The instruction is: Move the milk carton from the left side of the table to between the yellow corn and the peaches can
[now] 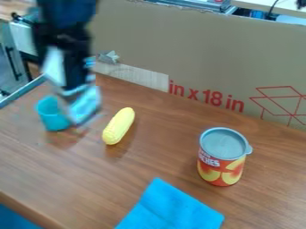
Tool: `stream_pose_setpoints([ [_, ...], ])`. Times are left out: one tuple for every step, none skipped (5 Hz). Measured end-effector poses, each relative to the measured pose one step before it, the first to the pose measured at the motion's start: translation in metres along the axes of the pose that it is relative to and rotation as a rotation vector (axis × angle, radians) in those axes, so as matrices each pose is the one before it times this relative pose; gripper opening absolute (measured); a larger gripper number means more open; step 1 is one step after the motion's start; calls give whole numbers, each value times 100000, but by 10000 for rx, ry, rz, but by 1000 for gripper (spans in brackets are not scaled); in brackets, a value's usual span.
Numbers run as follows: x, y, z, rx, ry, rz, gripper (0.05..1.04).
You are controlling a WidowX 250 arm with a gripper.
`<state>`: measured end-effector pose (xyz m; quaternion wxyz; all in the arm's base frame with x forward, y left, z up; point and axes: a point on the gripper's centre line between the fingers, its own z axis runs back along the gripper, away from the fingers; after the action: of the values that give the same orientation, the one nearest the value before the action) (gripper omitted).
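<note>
Hand (83, 111) blurred, can't tell grip state; teal cup (50, 117) near its nine o'clock. Yellow corn (119, 126), lidded can (222, 157) toward four. Probably travel step; next move calls for steady alignment.

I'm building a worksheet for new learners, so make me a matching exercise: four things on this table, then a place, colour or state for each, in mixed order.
Column 1
1. cup
2. corn
3. can
4. cloth

Column 2
A. upright, with a grey lid on top
B. blue, spread at the bottom edge of the view
C. nearest the left edge of the view, close to the claw
D. yellow, lying down

Right pairs: 1-C, 2-D, 3-A, 4-B
</note>
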<state>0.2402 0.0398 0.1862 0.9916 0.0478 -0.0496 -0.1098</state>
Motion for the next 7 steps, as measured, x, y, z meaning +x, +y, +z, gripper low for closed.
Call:
stream_pose_setpoints([
  [3947, -3153, -1852, -798, -669, -379, 846],
  [3683, -440, -1058, -205, -472, 349, 846],
  [1937, 877, -1017, 402, -850, 994, 846],
  [1543, 281, -1753, -23, 507, 94, 846],
  [-17, -344, -2423, -409, 1388, -80, 846],
  [-614, -936, -1374, -712, 1156, -3, 846],
  [-367, -88, 68, -62, 317, 45, 846],
])
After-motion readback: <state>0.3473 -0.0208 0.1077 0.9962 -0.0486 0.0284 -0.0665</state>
